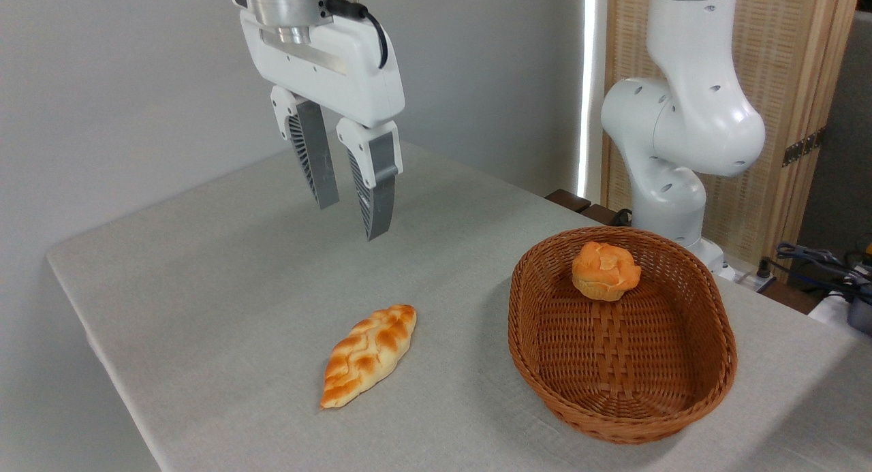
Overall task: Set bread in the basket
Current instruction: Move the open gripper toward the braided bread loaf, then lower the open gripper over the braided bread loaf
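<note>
Wicker basket [623, 336] sits on the table [225, 268], well to the right of and below the gripper [352, 220], holding a small round bun [605, 271] against its far wall. Bread [368, 354] lies flat on the cloth below the gripper, well apart from it. Gripper hangs in the air, fingers [375, 186] pointing down, wide open, empty.

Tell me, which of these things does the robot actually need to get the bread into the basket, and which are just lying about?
Part of the job:
- braided loaf, lying on the table
- wicker basket, where it must go
- gripper, open, hanging above the table

Just there:
- small round bun, already inside the basket
- table
- cables at the far right edge
</note>
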You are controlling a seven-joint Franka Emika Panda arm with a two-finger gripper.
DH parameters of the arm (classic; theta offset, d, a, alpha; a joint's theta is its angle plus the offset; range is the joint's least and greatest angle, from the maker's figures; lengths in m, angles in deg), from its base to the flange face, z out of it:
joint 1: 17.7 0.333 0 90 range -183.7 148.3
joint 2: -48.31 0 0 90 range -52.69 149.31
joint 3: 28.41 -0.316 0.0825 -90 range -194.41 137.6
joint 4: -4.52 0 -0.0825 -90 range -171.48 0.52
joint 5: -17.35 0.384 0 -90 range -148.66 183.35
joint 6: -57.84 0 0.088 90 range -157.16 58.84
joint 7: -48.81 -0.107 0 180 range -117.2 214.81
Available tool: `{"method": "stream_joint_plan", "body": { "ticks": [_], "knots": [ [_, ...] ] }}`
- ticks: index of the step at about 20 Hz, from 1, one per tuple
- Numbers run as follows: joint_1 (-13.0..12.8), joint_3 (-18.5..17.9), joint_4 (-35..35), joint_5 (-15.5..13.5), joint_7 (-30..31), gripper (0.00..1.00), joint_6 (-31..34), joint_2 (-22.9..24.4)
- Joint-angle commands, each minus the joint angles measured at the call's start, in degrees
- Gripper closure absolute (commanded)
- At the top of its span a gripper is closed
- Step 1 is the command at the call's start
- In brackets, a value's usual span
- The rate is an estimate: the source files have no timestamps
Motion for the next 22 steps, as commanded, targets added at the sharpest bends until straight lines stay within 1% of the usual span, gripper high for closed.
{"method": "stream_joint_plan", "body": {
  "ticks": [1, 2, 5, 9, 14, 15, 17, 22],
  "knots": [
    [0.0, -0.5, -2.1, -0.9, 1.0, 0.00, -1.7, 0.0],
    [0.0, -0.5, -3.4, -1.0, 1.1, 0.00, -2.6, 0.1],
    [0.0, -0.5, -7.9, -2.6, 1.2, 0.00, -5.7, 0.2],
    [-0.2, -0.5, -11.7, -2.8, 1.2, 0.00, -7.8, 0.2],
    [-0.6, 0.2, -17.6, -3.2, 1.4, 0.00, -15.8, -0.2],
    [-0.7, 0.2, -18.5, -4.5, 1.4, 0.00, -17.2, -0.3],
    [-0.7, 0.2, -19.7, -8.2, 1.4, 0.00, -19.4, -0.8],
    [-0.7, 0.3, -21.0, -7.7, 0.9, 0.00, -20.3, -1.3]
  ]
}}
